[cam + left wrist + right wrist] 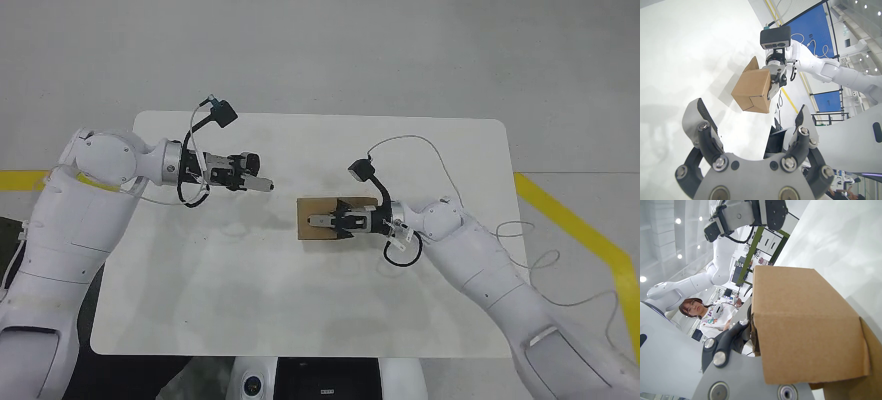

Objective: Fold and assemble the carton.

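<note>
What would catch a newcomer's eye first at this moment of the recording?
The brown carton near the middle of the white table stands out, partly formed with one flap still sticking out, and the right end effector clamps one of its walls. The left end effector hangs open above the table, facing the carton but apart from it.

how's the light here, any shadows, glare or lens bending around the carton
Top view: flat, even light; the carton throws almost no shadow on the table. Left wrist view: a soft grey shadow lies on the table beside the carton, and the table's edge bows, a wide-lens effect. Right wrist view: ceiling lamps glare as white spots.
</note>
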